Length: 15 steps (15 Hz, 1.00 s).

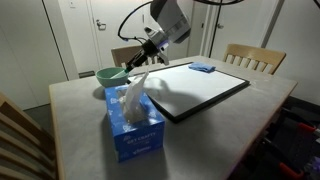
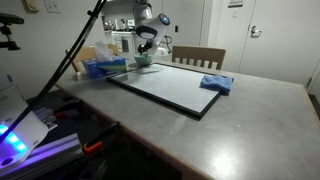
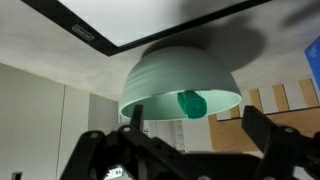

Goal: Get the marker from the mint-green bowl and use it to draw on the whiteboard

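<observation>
Table (image 1: 70, 105) carried the whiteboard (image 1: 195, 90), lying flat; no ink was visible on it in either exterior view (only the arm's shadow crossed the surface). A blue tissue box (image 1: 135, 128) stood near one corner of the board. The mint-green bowl (image 1: 110, 75) sat on the table just beyond the box, off the board. A blue folded cloth (image 1: 202, 68) rested on the board near a far corner. The gripper (image 1: 141, 57) hung close above the bowl, angled toward it. In the wrist view its jaws stood wide apart with nothing between them, and the bowl's mouth lay ahead of them. Marker (image 3: 190, 103): only a small green rounded end showed inside the bowl's rim, judged to be its cap; the shaft could not be made out. Judgement: task was at the approach stage. Nothing was completed yet. Left to do: descend, close on the marker, lift it clear, carry it to the board, draw.
</observation>
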Each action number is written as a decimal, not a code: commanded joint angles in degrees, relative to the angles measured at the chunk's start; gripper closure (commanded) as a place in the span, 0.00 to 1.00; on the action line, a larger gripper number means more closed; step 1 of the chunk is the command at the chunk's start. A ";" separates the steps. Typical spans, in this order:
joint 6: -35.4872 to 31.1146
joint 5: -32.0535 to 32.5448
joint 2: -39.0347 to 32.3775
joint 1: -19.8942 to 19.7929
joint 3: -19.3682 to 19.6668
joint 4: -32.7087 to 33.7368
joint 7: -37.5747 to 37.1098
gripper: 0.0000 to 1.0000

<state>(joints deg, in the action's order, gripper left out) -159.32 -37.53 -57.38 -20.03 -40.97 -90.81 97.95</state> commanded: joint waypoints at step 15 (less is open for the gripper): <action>-0.97 0.86 -3.75 -1.75 -3.41 0.68 4.61 0.00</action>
<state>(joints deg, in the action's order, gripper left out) -159.41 -37.34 -59.42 -20.71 -42.82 -90.76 99.96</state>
